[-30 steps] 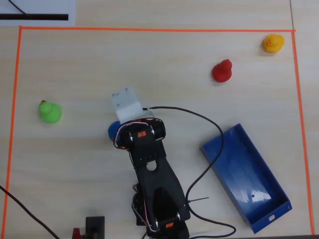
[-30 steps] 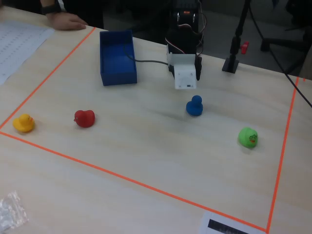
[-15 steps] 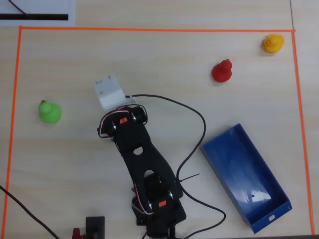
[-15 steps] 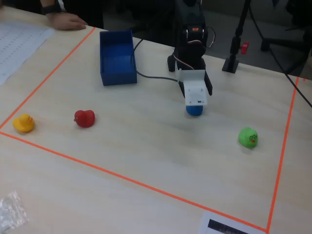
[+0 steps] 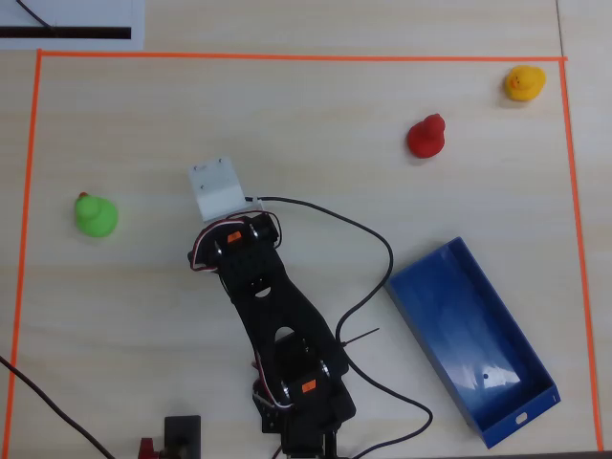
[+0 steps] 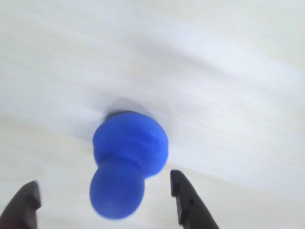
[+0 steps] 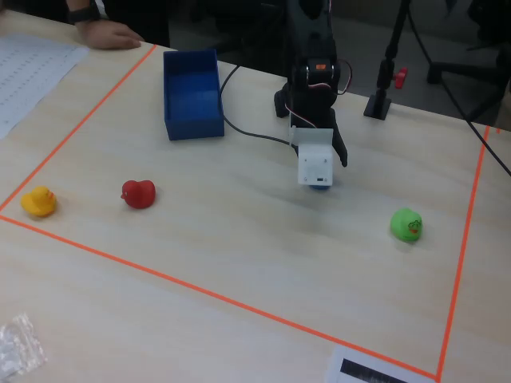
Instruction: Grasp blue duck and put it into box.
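Observation:
The blue duck (image 6: pixel 129 152) lies on the pale wooden table, blurred, filling the middle of the wrist view. My gripper (image 6: pixel 106 198) is open, with one dark fingertip to each side of the duck's head and not touching it. In the overhead view the arm and its white camera mount (image 5: pixel 215 187) hide the duck. In the fixed view a sliver of blue duck (image 7: pixel 319 187) shows under the lowered gripper (image 7: pixel 318 180). The box (image 5: pixel 467 335) is a long blue tray, empty, at the lower right of the overhead view and at the far left of the fixed view (image 7: pixel 194 126).
A green duck (image 5: pixel 96 214), a red duck (image 5: pixel 426 137) and a yellow duck (image 5: pixel 524 83) stand apart on the table. Orange tape (image 5: pixel 287 56) frames the work area. A black cable (image 5: pixel 378 239) loops between arm and box. A person's hand (image 7: pixel 108 33) rests at the far edge.

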Controlling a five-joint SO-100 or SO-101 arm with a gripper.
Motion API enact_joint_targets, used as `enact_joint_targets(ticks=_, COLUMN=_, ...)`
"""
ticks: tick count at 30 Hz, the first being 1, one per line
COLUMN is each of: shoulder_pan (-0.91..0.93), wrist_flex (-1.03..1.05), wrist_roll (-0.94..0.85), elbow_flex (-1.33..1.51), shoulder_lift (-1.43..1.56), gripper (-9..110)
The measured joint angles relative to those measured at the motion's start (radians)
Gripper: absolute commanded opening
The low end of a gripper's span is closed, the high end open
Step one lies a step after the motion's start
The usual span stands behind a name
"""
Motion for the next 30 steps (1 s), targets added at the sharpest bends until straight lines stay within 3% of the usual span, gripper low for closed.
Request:
enact_joint_targets(ticks=10, shoulder_pan=-0.002, wrist_flex=-0.206, wrist_roll=0.012, elbow_flex=0.147, shoulder_lift=-0.011, gripper=37)
enact_joint_targets(ticks=17, shoulder_pan=0.0, wrist_flex=-0.238, wrist_roll=0.009, elbow_flex=0.207, shoulder_lift=-0.011, gripper=34)
enact_joint_targets(ticks=20, shoulder_pan=0.002, wrist_flex=-0.241, wrist_roll=0.008, elbow_flex=0.212, shoulder_lift=-0.018, gripper=26)
enact_joint_targets(ticks=23, shoulder_pan=0.011, wrist_flex=-0.241, wrist_roll=-0.002, elbow_flex=0.212, shoulder_lift=-0.02, gripper=2)
enact_joint_targets(ticks=30, shoulder_pan=0.038, wrist_flex=-0.339, wrist_roll=-0.009, elbow_flex=0.27, shoulder_lift=0.028, gripper=0)
